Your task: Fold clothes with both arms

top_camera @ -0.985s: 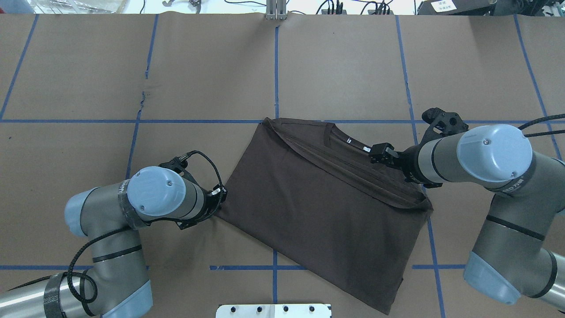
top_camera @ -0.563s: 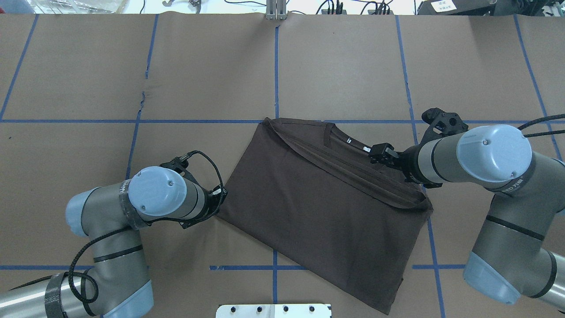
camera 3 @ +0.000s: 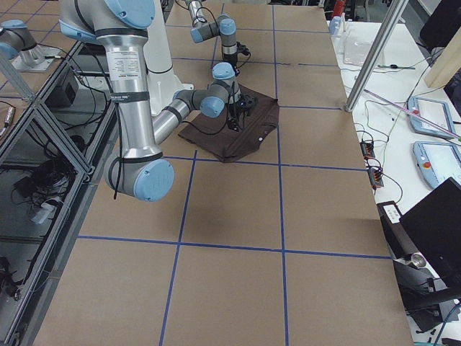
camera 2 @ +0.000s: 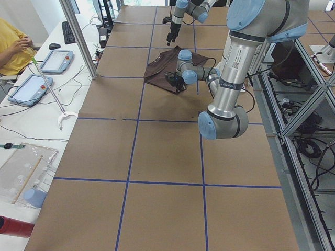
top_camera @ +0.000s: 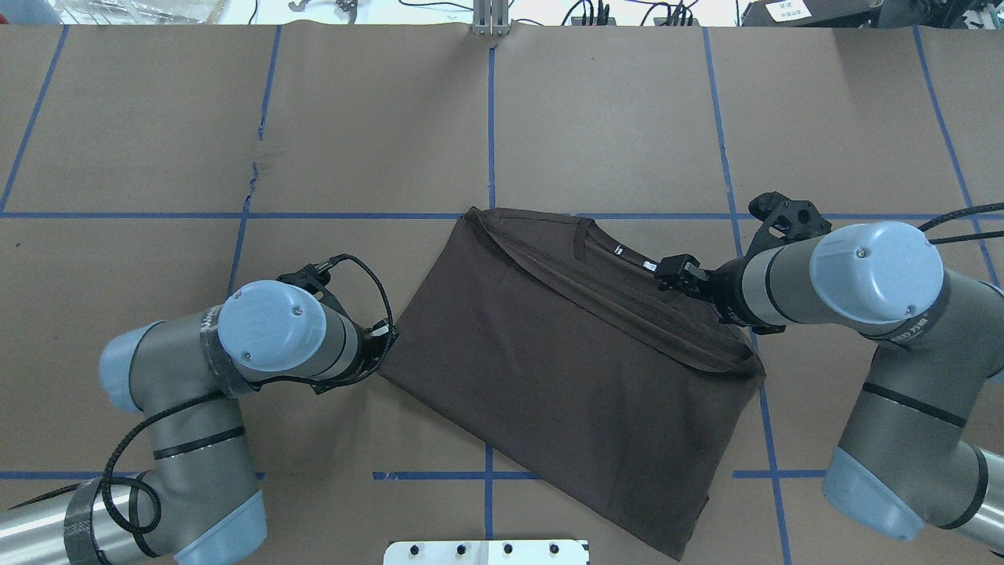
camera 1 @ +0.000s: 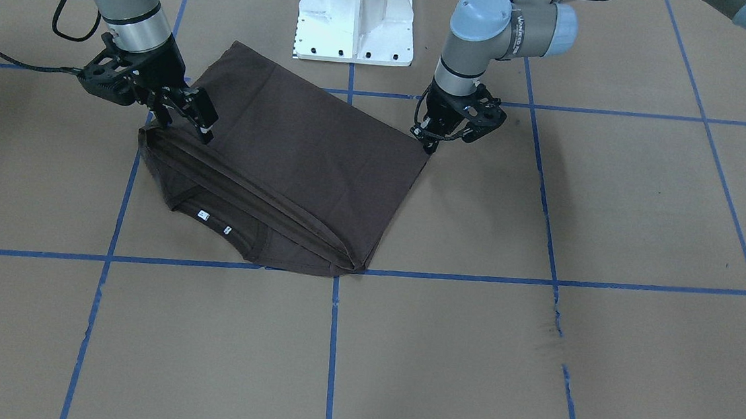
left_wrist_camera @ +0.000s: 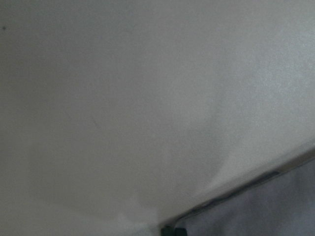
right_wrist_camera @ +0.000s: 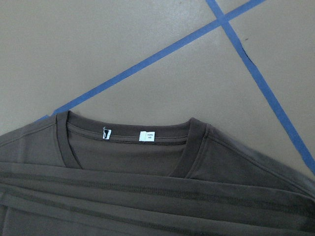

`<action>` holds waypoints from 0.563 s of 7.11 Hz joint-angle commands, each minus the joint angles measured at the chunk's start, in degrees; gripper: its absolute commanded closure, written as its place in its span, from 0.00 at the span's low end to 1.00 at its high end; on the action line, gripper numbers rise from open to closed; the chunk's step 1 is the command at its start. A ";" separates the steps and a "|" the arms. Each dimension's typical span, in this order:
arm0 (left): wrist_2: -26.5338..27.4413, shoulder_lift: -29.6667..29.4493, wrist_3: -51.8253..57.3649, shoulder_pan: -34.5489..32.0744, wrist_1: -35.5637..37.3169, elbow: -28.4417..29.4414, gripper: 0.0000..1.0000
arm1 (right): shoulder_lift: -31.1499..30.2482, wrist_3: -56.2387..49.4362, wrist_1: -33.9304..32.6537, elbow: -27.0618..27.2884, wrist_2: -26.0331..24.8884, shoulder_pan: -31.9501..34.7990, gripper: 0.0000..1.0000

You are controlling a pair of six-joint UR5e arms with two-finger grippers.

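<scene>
Folded T-shirt [top_camera: 549, 377] lies diagonally; collar [top_camera: 620, 247] on its far long edge.

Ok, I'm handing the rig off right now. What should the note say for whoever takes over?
Left gripper: shut on a side corner of the T-shirt, low at the table.
Right gripper: open, above the layered edges near the collar.
Done: shirt folded over at least once, lying flat.
Left: release, then any remaining folds.
</scene>
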 commanded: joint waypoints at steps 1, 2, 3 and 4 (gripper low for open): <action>-0.20 -0.14 10.22 -5.22 0.87 -0.18 1.00 | 0.00 0.00 0.00 0.07 0.08 0.00 0.00; -0.20 -0.57 14.53 -8.99 -0.27 1.39 1.00 | 0.00 0.00 0.00 0.07 -0.01 0.00 0.00; -0.29 -3.02 18.14 -13.81 -4.54 6.01 1.00 | 0.00 0.00 0.00 0.07 -0.09 0.00 0.00; -0.29 -7.74 19.91 -17.52 -12.07 15.46 1.00 | 0.09 0.00 0.00 0.24 -0.09 -0.09 0.00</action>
